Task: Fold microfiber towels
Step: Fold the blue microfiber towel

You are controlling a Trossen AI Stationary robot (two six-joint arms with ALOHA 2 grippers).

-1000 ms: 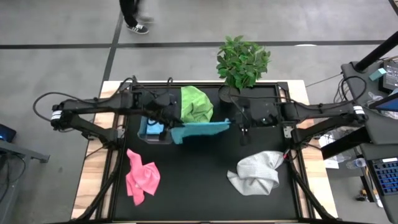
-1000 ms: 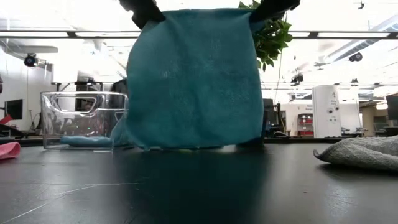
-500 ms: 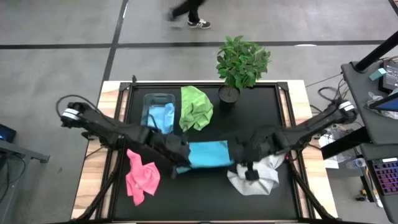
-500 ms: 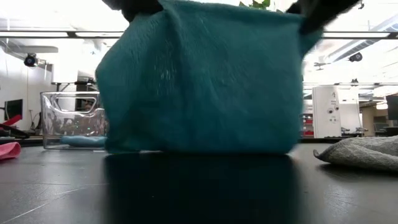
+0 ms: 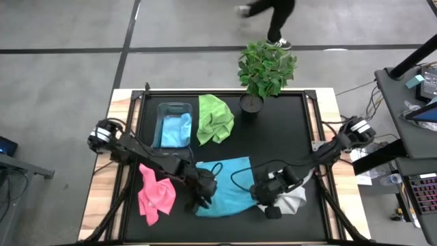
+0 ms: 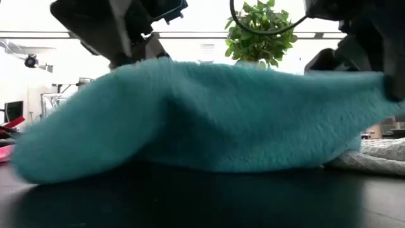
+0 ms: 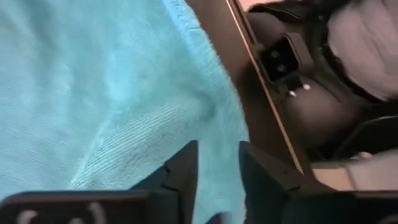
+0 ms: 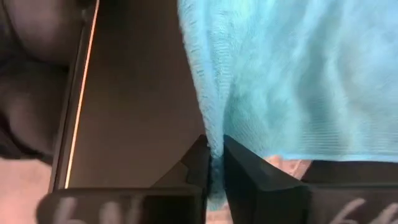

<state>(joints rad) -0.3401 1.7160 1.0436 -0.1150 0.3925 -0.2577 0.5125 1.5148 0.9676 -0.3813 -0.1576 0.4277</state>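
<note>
At the bench's near edge the blue towel (image 5: 225, 184) is not yet flat, the left tool (image 5: 199, 203) parted over one near corner, the right tool (image 5: 265, 205) pinching the other beside the grey towel (image 5: 292, 199), the bin (image 5: 174, 124) farther back.

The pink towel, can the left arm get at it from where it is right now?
Probably yes: the pink towel lies uncovered beside the left gripper, nothing between them, though its fingers are parted at the blue towel's edge.
</note>
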